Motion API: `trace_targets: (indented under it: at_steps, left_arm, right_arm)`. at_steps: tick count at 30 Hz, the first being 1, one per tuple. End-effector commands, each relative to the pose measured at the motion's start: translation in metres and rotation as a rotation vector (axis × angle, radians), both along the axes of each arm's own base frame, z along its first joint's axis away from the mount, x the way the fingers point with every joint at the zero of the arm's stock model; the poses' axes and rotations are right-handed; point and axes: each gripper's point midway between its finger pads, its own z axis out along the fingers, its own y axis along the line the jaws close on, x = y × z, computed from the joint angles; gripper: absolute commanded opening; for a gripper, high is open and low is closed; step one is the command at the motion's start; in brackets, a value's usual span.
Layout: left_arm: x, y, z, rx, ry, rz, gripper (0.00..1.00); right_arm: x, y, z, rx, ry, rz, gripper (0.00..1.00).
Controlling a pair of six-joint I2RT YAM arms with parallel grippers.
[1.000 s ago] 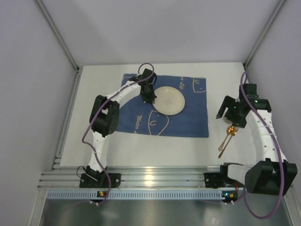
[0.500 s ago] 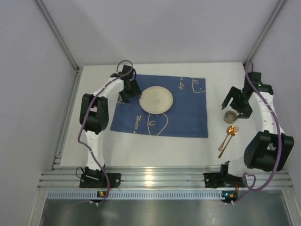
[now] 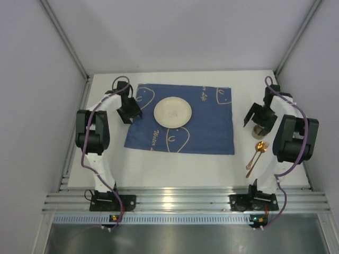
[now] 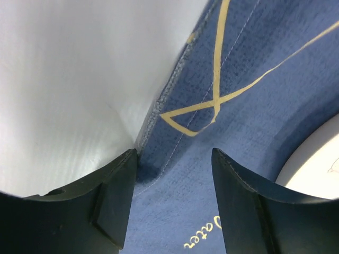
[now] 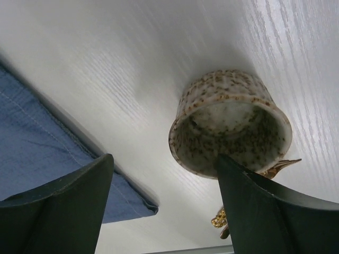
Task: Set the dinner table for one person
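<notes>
The white dinner table carries a blue mat with a cream plate on it. My left gripper hangs open over the mat's left edge, with only cloth between its fingers; the plate's rim shows at the right. Right of the mat stands a speckled cup, upright. My right gripper is open just above it. The cup sits ahead of the right finger, not between the fingers.
Gold cutlery lies on the table just in front of the cup, and a bit of it peeks out under the cup. The mat's corner lies left of the cup. Aluminium rails run along the near edge; walls close in on both sides.
The left gripper opened and drew back left off the plate; the plate ended up further left. The right gripper came down toward the cup.
</notes>
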Motion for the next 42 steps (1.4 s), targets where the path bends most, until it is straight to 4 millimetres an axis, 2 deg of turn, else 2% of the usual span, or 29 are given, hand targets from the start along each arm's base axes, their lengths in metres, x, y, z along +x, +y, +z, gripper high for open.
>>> trace_targets:
  at_steps: [1, 4, 8, 10, 13, 14, 16, 17, 20, 21, 22, 24, 25, 26, 27, 28, 29, 30, 31, 32, 33, 34, 35, 36, 37, 38, 39, 40, 42]
  left_arm:
    - [-0.013, -0.008, -0.001, -0.029, 0.000, -0.040, 0.63]
    - [-0.030, -0.002, -0.011, 0.004, 0.049, -0.037, 0.59]
    - [-0.048, 0.004, -0.007, 0.025, 0.051, -0.035, 0.55]
    - [-0.055, 0.006, -0.007, 0.029, 0.057, -0.032, 0.54]
    - [-0.064, 0.010, -0.010, 0.039, 0.070, -0.031, 0.54]
    - [-0.065, 0.011, -0.009, 0.041, 0.073, -0.027, 0.54]
    - [-0.063, 0.014, -0.007, 0.049, 0.072, -0.020, 0.54]
    - [-0.061, 0.014, -0.005, 0.048, 0.068, -0.017, 0.54]
    - [-0.054, 0.014, 0.004, 0.044, 0.053, -0.011, 0.54]
    - [-0.052, 0.013, 0.008, 0.041, 0.050, -0.009, 0.54]
    - [-0.048, 0.013, 0.014, 0.039, 0.034, -0.007, 0.55]
    - [-0.043, 0.013, 0.022, 0.041, 0.015, -0.006, 0.57]
    - [-0.040, 0.013, 0.029, 0.040, 0.004, -0.007, 0.59]
    - [-0.039, 0.013, 0.032, 0.040, 0.003, -0.005, 0.62]
    - [-0.037, 0.020, 0.035, 0.077, -0.003, 0.008, 0.64]
    - [-0.032, 0.020, 0.041, 0.081, -0.019, 0.007, 0.66]
    - [-0.034, 0.022, 0.042, 0.089, -0.010, 0.006, 0.68]
    - [-0.033, 0.023, 0.044, 0.099, -0.014, 0.010, 0.68]
    - [-0.030, 0.024, 0.048, 0.101, -0.024, 0.010, 0.69]
    - [-0.031, 0.025, 0.050, 0.105, -0.020, 0.008, 0.69]
    - [-0.031, 0.025, 0.052, 0.109, -0.023, 0.012, 0.69]
    - [-0.032, 0.027, 0.054, 0.116, -0.027, 0.015, 0.69]
    - [-0.033, 0.027, 0.056, 0.118, -0.030, 0.017, 0.69]
    - [-0.034, 0.028, 0.057, 0.122, -0.029, 0.019, 0.69]
    - [-0.037, 0.029, 0.059, 0.123, -0.034, 0.020, 0.69]
    - [-0.040, 0.030, 0.059, 0.131, -0.030, 0.022, 0.68]
    - [-0.043, 0.031, 0.059, 0.134, -0.027, 0.027, 0.68]
    - [-0.048, 0.032, 0.058, 0.135, -0.022, 0.028, 0.68]
    - [-0.054, 0.033, 0.058, 0.139, -0.019, 0.033, 0.67]
  right_arm:
    - [0.030, -0.008, 0.004, -0.040, -0.064, -0.005, 0.78]
    - [0.036, -0.009, -0.006, -0.047, -0.048, 0.005, 0.76]
    - [0.038, -0.004, -0.018, -0.054, -0.032, 0.023, 0.71]
    - [0.036, 0.002, -0.026, -0.050, -0.017, 0.037, 0.64]
    - [0.032, 0.001, -0.034, -0.079, 0.005, 0.048, 0.41]
    - [0.031, 0.001, -0.034, -0.088, 0.005, 0.055, 0.26]
    - [0.027, 0.000, -0.036, -0.095, 0.012, 0.065, 0.05]
    - [0.027, -0.001, -0.034, -0.104, 0.012, 0.071, 0.00]
    - [0.029, -0.005, -0.021, -0.140, -0.011, 0.084, 0.00]
    - [0.029, -0.006, -0.011, -0.155, -0.020, 0.091, 0.00]
    - [0.038, -0.006, 0.001, -0.175, -0.047, 0.094, 0.00]
    - [0.045, 0.002, 0.020, -0.217, -0.069, 0.121, 0.00]
    - [0.060, 0.006, 0.039, -0.229, -0.123, 0.127, 0.00]
    - [0.067, 0.020, 0.048, -0.236, -0.140, 0.160, 0.00]
    - [0.072, 0.025, 0.052, -0.236, -0.139, 0.161, 0.00]
    - [0.090, 0.044, 0.072, -0.233, -0.202, 0.193, 0.00]
    - [0.098, 0.065, 0.079, -0.226, -0.226, 0.235, 0.00]
    - [0.107, 0.077, 0.074, -0.215, -0.223, 0.254, 0.00]
    - [0.122, 0.089, 0.092, -0.203, -0.275, 0.268, 0.00]
    - [0.129, 0.110, 0.094, -0.178, -0.287, 0.306, 0.00]
    - [0.136, 0.120, 0.082, -0.164, -0.266, 0.319, 0.00]
    - [0.152, 0.132, 0.096, -0.151, -0.319, 0.330, 0.00]
    - [0.155, 0.145, 0.095, -0.136, -0.317, 0.351, 0.00]
    - [0.162, 0.152, 0.075, -0.129, -0.283, 0.357, 0.00]
    - [0.175, 0.158, 0.087, -0.126, -0.327, 0.360, 0.00]
    - [0.177, 0.166, 0.082, -0.113, -0.317, 0.371, 0.00]
    - [0.183, 0.171, 0.061, -0.104, -0.285, 0.371, 0.00]
    - [0.190, 0.176, 0.065, -0.092, -0.308, 0.371, 0.00]
    - [0.194, 0.185, 0.046, -0.070, -0.285, 0.379, 0.00]
